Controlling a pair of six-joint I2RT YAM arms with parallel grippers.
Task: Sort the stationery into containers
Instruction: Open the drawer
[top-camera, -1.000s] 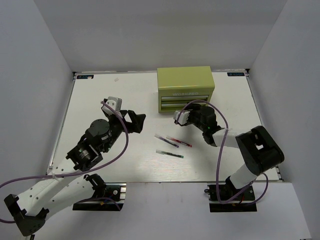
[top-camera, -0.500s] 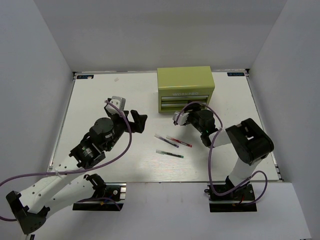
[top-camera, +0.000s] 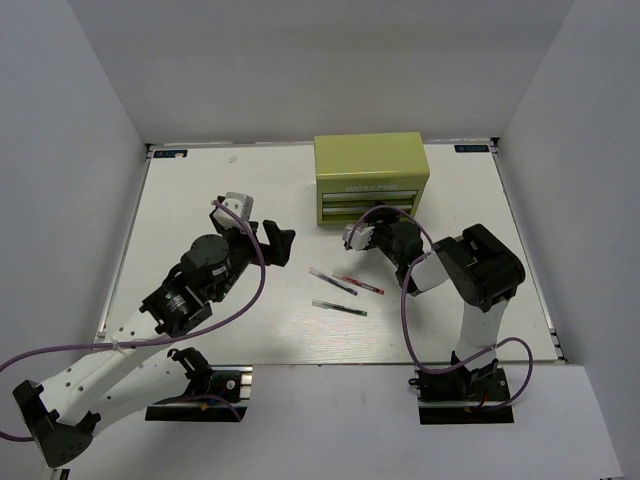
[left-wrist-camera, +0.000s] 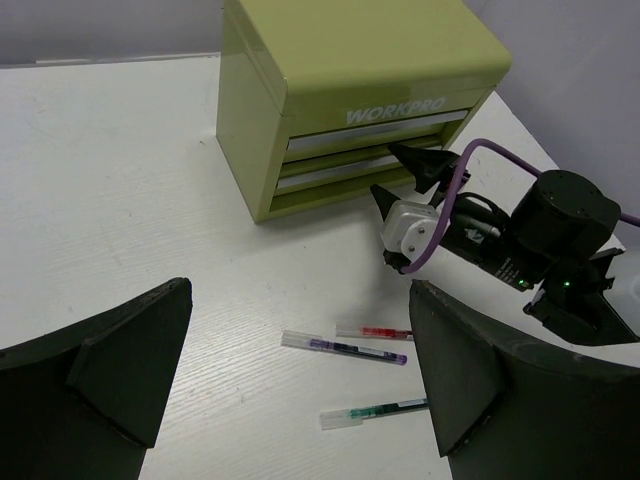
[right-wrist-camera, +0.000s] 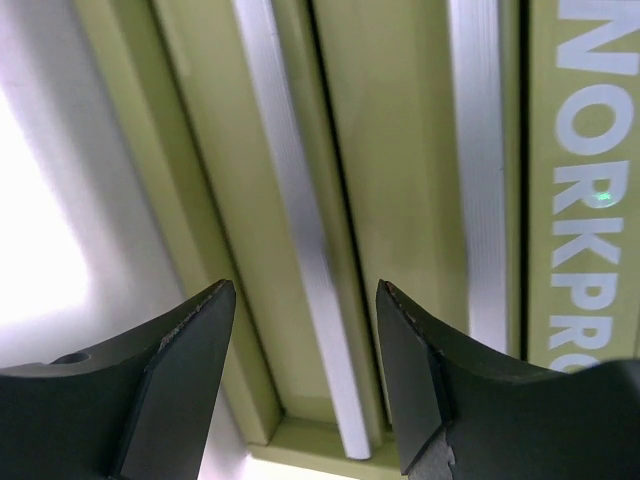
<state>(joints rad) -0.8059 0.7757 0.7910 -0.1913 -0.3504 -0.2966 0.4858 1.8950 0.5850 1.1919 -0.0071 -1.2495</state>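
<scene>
Tool chest (top-camera: 370, 160) sits upper centre of the top view on the white table (top-camera: 200, 190). My right gripper (right-wrist-camera: 305, 287) is up at the chest front, jaws apart, straddling the lower drawer (left-wrist-camera: 340, 172) rail and gripping nothing. My left gripper (left-wrist-camera: 300, 340) is spread wide and empty, left of centre. Dark pen (left-wrist-camera: 345, 347), red pen (left-wrist-camera: 375, 332) and green pen (left-wrist-camera: 372, 411) lie loose mid-frame, below the chest.

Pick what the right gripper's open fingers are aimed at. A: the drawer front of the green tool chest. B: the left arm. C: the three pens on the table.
A: the right gripper faces the tool chest, and a silver drawer handle shows between its open fingers in the right wrist view.
</scene>
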